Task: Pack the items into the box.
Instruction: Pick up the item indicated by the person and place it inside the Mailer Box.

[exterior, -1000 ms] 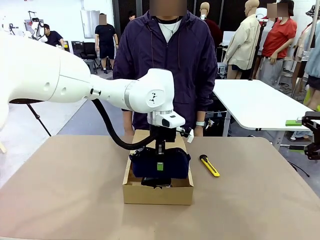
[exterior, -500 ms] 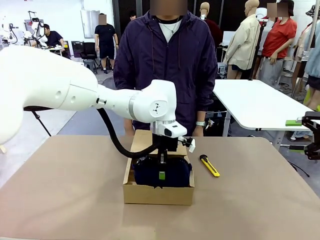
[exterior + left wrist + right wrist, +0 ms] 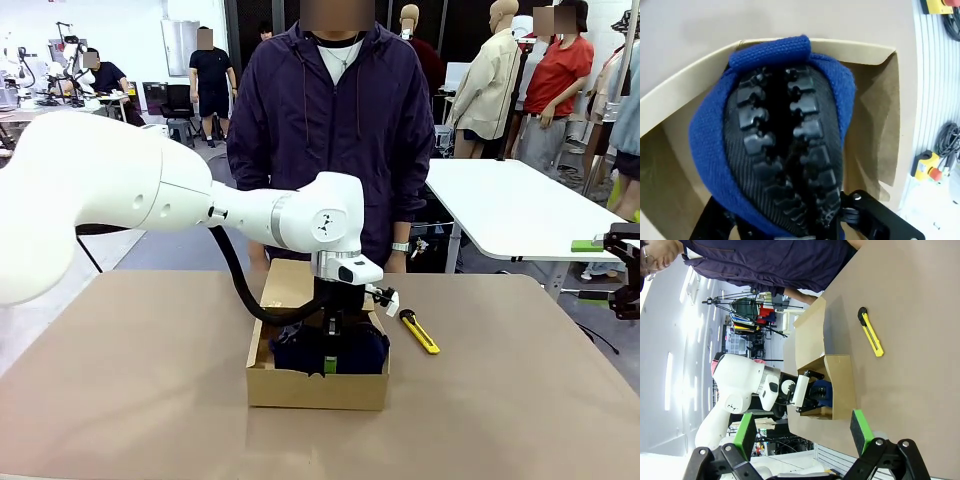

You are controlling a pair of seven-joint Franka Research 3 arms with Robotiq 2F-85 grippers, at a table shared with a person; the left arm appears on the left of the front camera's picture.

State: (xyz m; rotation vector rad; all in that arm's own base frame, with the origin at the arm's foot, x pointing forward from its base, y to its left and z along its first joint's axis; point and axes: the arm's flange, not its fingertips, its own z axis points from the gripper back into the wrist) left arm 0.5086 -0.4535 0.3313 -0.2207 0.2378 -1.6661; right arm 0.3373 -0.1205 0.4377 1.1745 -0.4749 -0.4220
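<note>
On the table [image 3: 520, 400], packing is part done, by my read. Person [image 3: 345, 120] stands at the far edge, right behind the box. Left arm [image 3: 120, 190] comes in from the left edge, reaches to the middle and points straight down.

Box [image 3: 315, 390] sits mid-table, about halfway between the left and right edges. Its flap lid [image 3: 290, 283] is up on the far side.

Pouch [image 3: 290, 352] is down inside the box. Left wrist view has it zipper-up between the cardboard walls, bunched rather than lying flat.

Left gripper [image 3: 332, 352] is down in the box with fingers either side of the pouch. Can't tell whether the jaws clamp it or are slack. Right gripper [image 3: 802, 427] hangs out by the right edge, jaws spread wide, nothing between them.

Utility knife [image 3: 419, 331] lies flat on the table just right of the box, not touching it, toward the far edge.

Done: pouch in. Left: free the left gripper and lift clear, then pick the knife and box it. Whatever is under the pouch is hidden, so no call on other contents.
</note>
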